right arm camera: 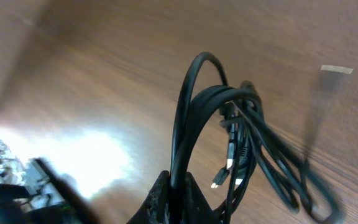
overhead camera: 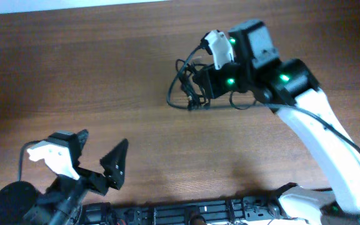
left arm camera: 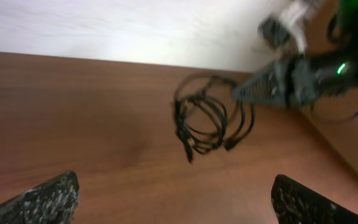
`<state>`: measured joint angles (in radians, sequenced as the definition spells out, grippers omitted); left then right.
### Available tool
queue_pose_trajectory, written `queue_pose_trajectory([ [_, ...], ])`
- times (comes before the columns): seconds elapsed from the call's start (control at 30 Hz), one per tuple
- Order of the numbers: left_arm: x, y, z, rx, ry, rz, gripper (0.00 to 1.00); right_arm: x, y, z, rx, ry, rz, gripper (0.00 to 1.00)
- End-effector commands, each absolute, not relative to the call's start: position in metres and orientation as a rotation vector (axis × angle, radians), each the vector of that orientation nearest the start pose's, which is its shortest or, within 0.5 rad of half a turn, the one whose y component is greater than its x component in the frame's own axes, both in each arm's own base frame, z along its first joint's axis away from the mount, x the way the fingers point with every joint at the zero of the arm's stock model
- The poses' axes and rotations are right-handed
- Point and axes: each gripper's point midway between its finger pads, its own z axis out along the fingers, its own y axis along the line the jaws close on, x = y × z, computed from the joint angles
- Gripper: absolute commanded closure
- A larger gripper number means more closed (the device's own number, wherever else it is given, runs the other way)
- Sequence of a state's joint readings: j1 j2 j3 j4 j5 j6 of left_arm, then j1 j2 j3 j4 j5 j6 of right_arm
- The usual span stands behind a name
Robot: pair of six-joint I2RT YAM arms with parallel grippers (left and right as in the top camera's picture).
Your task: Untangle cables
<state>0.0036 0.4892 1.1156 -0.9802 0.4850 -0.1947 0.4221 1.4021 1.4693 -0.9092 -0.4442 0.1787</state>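
Observation:
A tangled bundle of thin black cables (overhead camera: 186, 84) hangs in loose loops at the far middle of the wooden table (overhead camera: 74, 81). My right gripper (overhead camera: 200, 82) is shut on a loop of the cables (right arm camera: 225, 134) and holds the bundle well above the wood; small plug ends dangle in the right wrist view. The bundle (left arm camera: 207, 118) also shows in the left wrist view, with the right gripper (left arm camera: 253, 92) at its right side. My left gripper (overhead camera: 102, 153) is open and empty near the front left edge, far from the cables; its fingertips (left arm camera: 173, 199) frame bare wood.
A strip of pale tape (right arm camera: 337, 70) lies on the table beyond the bundle. A white wall (left arm camera: 135, 25) borders the far table edge. A black rail with fittings (overhead camera: 186, 209) runs along the front edge.

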Motion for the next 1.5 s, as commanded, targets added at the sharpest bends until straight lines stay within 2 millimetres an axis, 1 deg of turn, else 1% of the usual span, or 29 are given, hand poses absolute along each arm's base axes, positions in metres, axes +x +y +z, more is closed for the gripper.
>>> queue_pose_trajectory([
  [0.0, 0.16, -0.097, 0.338, 0.288, 1.935, -0.659, 0.01, 0.278, 0.222, 0.336, -0.563, 2.241, 0.913, 0.96],
  [0.1, 0.161, -0.097, 0.331, 0.282, 1.952, -0.664, 0.01, 0.261, 0.217, 0.362, -0.545, 2.169, 0.95, 0.96],
  [0.23, 0.162, -0.097, 0.329, 0.28, 1.959, -0.665, 0.01, 0.244, 0.215, 0.382, -0.502, 2.126, 1.025, 0.96],
  [0.27, 0.162, -0.096, 0.329, 0.28, 1.958, -0.665, 0.01, 0.239, 0.217, 0.387, -0.524, 2.108, 1.056, 0.96],
  [0.3, 0.162, -0.096, 0.329, 0.266, 1.961, -0.673, 0.01, 0.228, 0.22, 0.396, -0.565, 2.074, 1.113, 0.96],
  [0.33, 0.162, -0.096, 0.329, 0.239, 1.968, -0.691, 0.01, 0.222, 0.223, 0.401, -0.593, 2.052, 1.151, 0.96],
  [0.37, 0.163, -0.096, 0.33, 0.181, 1.978, -0.722, 0.03, 0.218, 0.225, 0.404, -0.614, 2.036, 1.177, 0.96],
  [0.4, 0.165, -0.095, 0.33, 0.103, 1.989, -0.765, 0.03, 0.216, 0.227, 0.406, -0.634, 2.023, 1.198, 0.96],
  [0.43, 0.165, -0.095, 0.332, 0.072, 1.992, -0.789, 0.02, 0.213, 0.229, 0.408, -0.65, 2.012, 1.219, 0.96],
  [0.47, 0.164, -0.099, 0.335, 0.09, 1.979, -0.82, 0.01, 0.21, 0.231, 0.412, -0.672, 1.995, 1.247, 0.96],
  [0.5, 0.163, -0.104, 0.339, 0.147, 1.959, -0.828, 0.0, 0.206, 0.233, 0.414, -0.69, 1.982, 1.269, 0.96],
  [0.57, 0.155, -0.116, 0.348, 0.373, 1.876, -0.807, 0.01, 0.198, 0.237, 0.42, -0.736, 1.949, 1.331, 0.96],
  [0.6, 0.154, -0.118, 0.348, 0.441, 1.851, -0.776, 0.0, 0.195, 0.238, 0.422, -0.747, 1.943, 1.35, 0.96],
  [0.63, 0.153, -0.118, 0.348, 0.497, 1.831, -0.737, 0.06, 0.194, 0.239, 0.422, -0.74, 1.949, 1.369, 0.96],
  [0.67, 0.153, -0.118, 0.348, 0.569, 1.8, -0.682, 0.22, 0.193, 0.239, 0.423, -0.726, 1.961, 1.387, 0.96],
  [0.7, 0.153, -0.118, 0.348, 0.605, 1.782, -0.652, 0.33, 0.191, 0.239, 0.424, -0.724, 1.963, 1.402, 0.96],
  [0.73, 0.154, -0.118, 0.349, 0.643, 1.759, -0.621, 0.35, 0.188, 0.239, 0.425, -0.73, 1.961, 1.419, 0.96],
  [0.77, 0.154, -0.118, 0.35, 0.673, 1.741, -0.593, 0.35, 0.184, 0.24, 0.426, -0.749, 1.953, 1.446, 0.96],
  [0.83, 0.157, -0.117, 0.349, 0.703, 1.727, -0.554, 0.31, 0.176, 0.242, 0.43, -0.771, 1.948, 1.504, 0.96],
  [0.87, 0.158, -0.117, 0.349, 0.715, 1.722, -0.545, 0.3, 0.172, 0.243, 0.431, -0.772, 1.954, 1.538, 0.96],
  [0.97, 0.164, -0.117, 0.345, 0.735, 1.732, -0.537, 0.32, 0.16, 0.249, 0.432, -0.805, 1.96, 1.586, 0.96],
  [1.07, 0.177, -0.118, 0.343, 0.736, 1.744, -0.552, 0.31, 0.14, 0.261, 0.434, -0.891, 1.942, 1.626, 0.96],
  [1.13, 0.183, -0.12, 0.342, 0.745, 1.743, -0.574, 0.3, 0.132, 0.266, 0.436, -0.932, 1.922, 1.644, 0.96],
  [1.2, 0.185, -0.127, 0.344, 0.778, 1.725, -0.638, 0.3, 0.127, 0.271, 0.439, -0.953, 1.91, 1.657, 0.96],
  [1.3, 0.19, -0.137, 0.346, 0.82, 1.702, -0.733, 0.38, 0.126, 0.272, 0.442, -0.953, 1.898, 1.665, 0.96],
  [1.37, 0.195, -0.138, 0.342, 0.823, 1.717, -0.764, 0.46, 0.126, 0.273, 0.442, -0.947, 1.904, 1.669, 0.96],
  [1.4, 0.198, -0.138, 0.34, 0.819, 1.73, -0.771, 0.56, 0.127, 0.273, 0.441, -0.947, 1.906, 1.67, 0.96],
  [1.43, 0.201, -0.138, 0.338, 0.816, 1.74, -0.777, 0.7, 0.127, 0.273, 0.441, -0.947, 1.907, 1.67, 0.96],
  [1.47, 0.203, -0.138, 0.336, 0.813, 1.75, -0.784, 0.75, 0.128, 0.273, 0.441, -0.945, 1.909, 1.669, 0.96],
])
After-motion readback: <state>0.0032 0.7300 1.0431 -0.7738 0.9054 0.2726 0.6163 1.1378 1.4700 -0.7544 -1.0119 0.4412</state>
